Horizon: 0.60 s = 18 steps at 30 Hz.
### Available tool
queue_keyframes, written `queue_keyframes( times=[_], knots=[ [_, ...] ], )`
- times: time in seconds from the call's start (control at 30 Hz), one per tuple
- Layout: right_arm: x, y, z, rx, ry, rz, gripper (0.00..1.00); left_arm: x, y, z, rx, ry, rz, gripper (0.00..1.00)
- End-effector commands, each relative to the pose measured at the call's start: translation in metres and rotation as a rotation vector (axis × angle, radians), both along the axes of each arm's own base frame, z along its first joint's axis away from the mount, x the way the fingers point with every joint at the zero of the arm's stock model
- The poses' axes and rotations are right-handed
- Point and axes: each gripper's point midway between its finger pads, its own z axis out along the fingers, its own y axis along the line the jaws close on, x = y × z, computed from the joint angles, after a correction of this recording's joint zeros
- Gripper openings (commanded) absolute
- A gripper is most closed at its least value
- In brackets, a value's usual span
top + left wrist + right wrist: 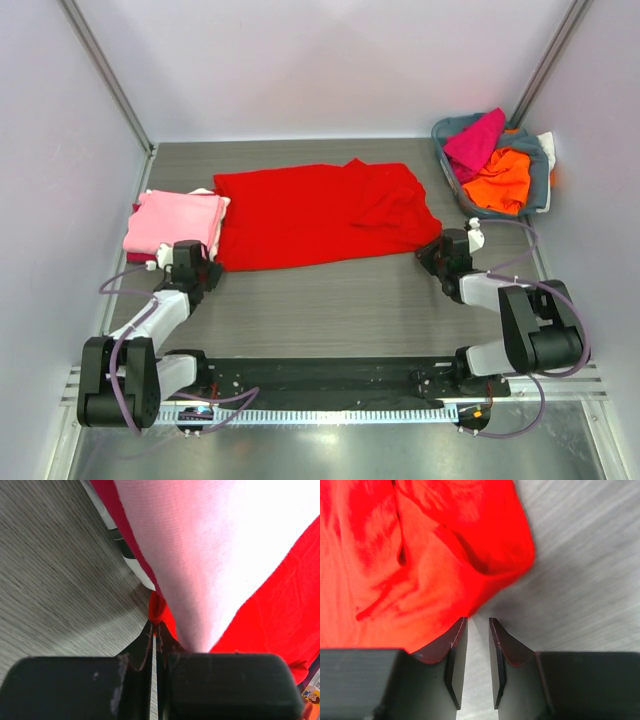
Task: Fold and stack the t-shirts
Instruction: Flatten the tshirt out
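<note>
The red t-shirt point(310, 215) lies spread across the middle of the table point(330, 300), its left end against the pink folded stack point(175, 222). The left gripper point(156, 626) is pressed together and appears to pinch the shirt's near left corner. The right gripper point(478, 625) stands slightly parted at the near right corner, bare table between its jaws. It should shift onto the hem before closing, so both corners lift level.
</note>
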Motion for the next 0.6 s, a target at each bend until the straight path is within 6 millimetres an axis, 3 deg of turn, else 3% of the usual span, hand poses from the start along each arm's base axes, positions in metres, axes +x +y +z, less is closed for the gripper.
queue_keyframes(
  times=[0.0, 0.33, 0.57],
  knots=[
    [0.014, 0.002, 0.003, 0.016, -0.004, -0.017, 0.3, 0.01, 0.006, 0.019, 0.02, -0.049, 0.014, 0.0],
    [0.025, -0.007, -0.012, -0.002, 0.069, -0.098, 0.33, 0.012, 0.005, 0.021, 0.017, -0.049, 0.01, 0.0],
    [0.024, -0.019, -0.025, -0.08, 0.225, -0.141, 0.34, 0.013, 0.006, 0.022, 0.023, -0.05, 0.009, 0.0]
  ],
)
